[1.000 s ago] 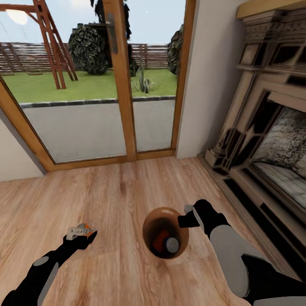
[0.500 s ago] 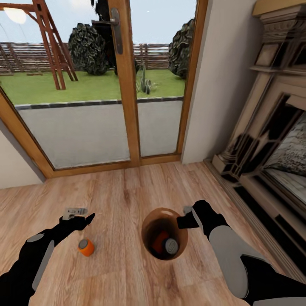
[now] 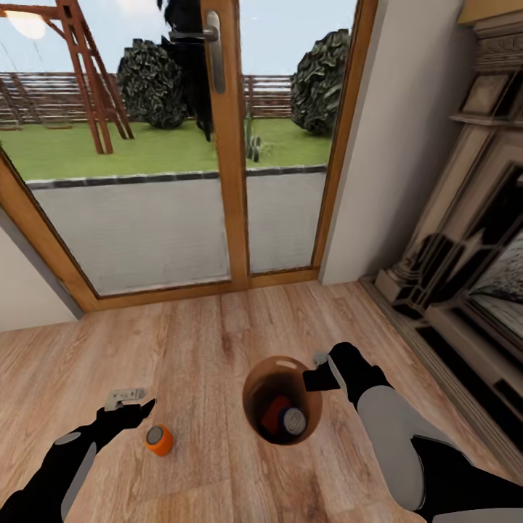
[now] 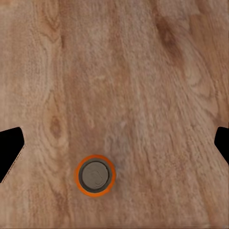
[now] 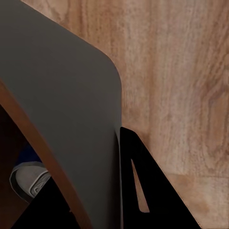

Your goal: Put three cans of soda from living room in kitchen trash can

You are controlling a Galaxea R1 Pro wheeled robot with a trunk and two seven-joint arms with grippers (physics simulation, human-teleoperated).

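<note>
An orange can (image 3: 158, 439) stands upright on the wood floor (image 3: 203, 334). It is just beside the left claw (image 3: 125, 398), a little lower and toward the bin. Nothing is holding it. In the left wrist view the same can (image 4: 96, 175) sits between the two black finger tips (image 4: 9, 152), nearer one of them, and the tips are far apart, so this claw is open and empty.

A brown bin (image 3: 282, 399) stands on the floor. The right claw (image 3: 319, 374) is clamped on its rim. In the right wrist view a black finger (image 5: 143, 191) presses on the outside of the bin wall (image 5: 62, 105).

Inside the bin are two cans: an orange one (image 3: 275, 412) and a dark blue one (image 3: 294, 420) with a silver top. They touch each other, just below the right claw.
</note>
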